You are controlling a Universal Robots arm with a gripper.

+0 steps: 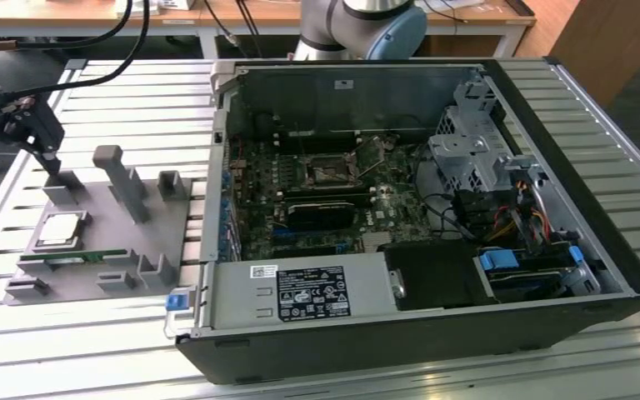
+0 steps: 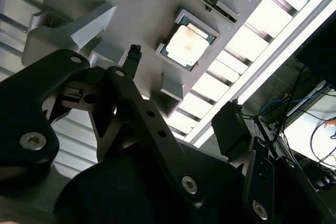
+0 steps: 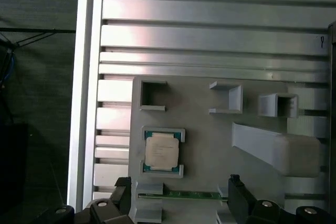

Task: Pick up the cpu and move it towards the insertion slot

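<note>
The cpu [image 1: 60,228] lies flat in its framed recess on the grey tray [image 1: 153,225], silvery top up; both wrist views show the cpu [image 3: 161,150] [image 2: 185,46] too. My gripper [image 1: 44,150] hangs above the tray's back corner at the exterior view's left, open, holding nothing. In the first wrist view its fingertips [image 3: 234,181] stand wide apart beside the chip, over the tray's [image 3: 210,140] edge. The insertion slot [image 1: 329,171] is the small square socket on the board inside the open computer case, well off toward the exterior view's right.
A green memory stick [image 1: 76,257] [image 3: 178,194] sits in the tray beside the chip. Upright tray posts [image 1: 109,160] rise near the gripper. The case wall [image 1: 217,167], a black card [image 1: 320,212], power supply [image 1: 297,292] and drive cage [image 1: 476,150] surround the socket.
</note>
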